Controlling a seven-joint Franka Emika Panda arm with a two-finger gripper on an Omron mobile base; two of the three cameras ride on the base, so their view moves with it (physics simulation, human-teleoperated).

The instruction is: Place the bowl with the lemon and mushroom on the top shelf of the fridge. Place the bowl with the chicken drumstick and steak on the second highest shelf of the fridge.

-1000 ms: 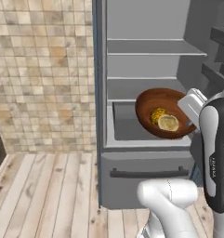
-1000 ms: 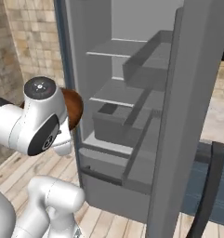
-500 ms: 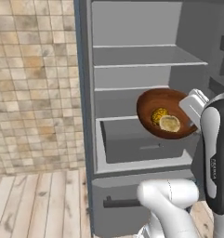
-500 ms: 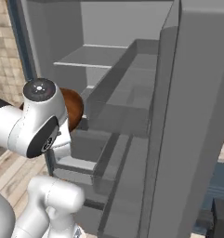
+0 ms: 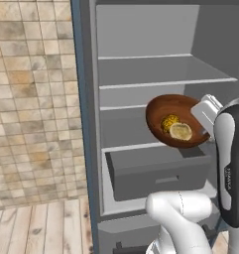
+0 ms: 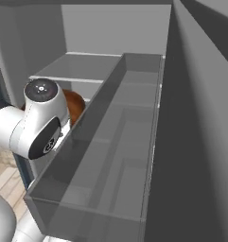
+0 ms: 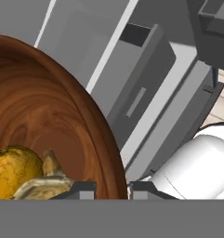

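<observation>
The open fridge's top shelf [image 5: 165, 69] sits above the tilted bowl with the lemon and mushroom [image 5: 163, 111]. The gripper [image 7: 112, 188], nearly closed, pinches its rim; lift and level before sliding in.

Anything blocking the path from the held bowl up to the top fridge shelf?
Nothing visible. The bowl with the lemon and mushroom, gripped at its rim by the gripper, hangs tilted in front of the open fridge, below the top shelf. That shelf looks bare, its front edge open.
</observation>
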